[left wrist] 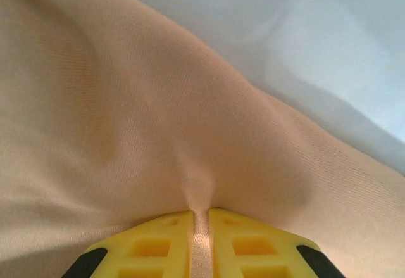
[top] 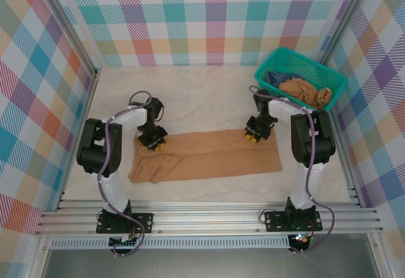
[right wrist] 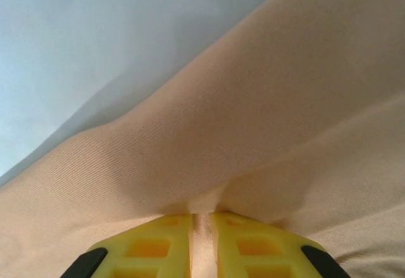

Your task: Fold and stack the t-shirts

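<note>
On the worktop [top: 209,82]: a pale, marbled surface carries everything, closed in by checked walls [top: 190,12] at the left, far and right sides.
Flat t-shirt [top: 209,156]: tan-brown cloth lies as a long band running left to right across the near middle of the worktop. Its left end is rumpled and its right end is squared off.
Left arm [top: 104,157]: it rises from the near edge and bends over the band's left end.
Right arm [top: 307,145]: it rises from the near edge and bends over the band's right end.
Basket [top: 329,78]: teal mesh, in the far right corner, well apart from the flat t-shirt.
Crumpled t-shirt [top: 304,91]: a tan bundle inside the basket, beside a dark blue cloth [top: 276,78].
Left tool [top: 154,142]: it sits at the far left corner of the band. In the left wrist view its yellow fingers [left wrist: 152,246] are closed, pinching a ridge of the tan fabric [left wrist: 126,132] that creases toward them.
Right tool [top: 255,135]: it sits at the far right corner of the band. In the right wrist view its yellow fingers [right wrist: 253,246] are closed on a fold of the same fabric [right wrist: 285,101].
</note>
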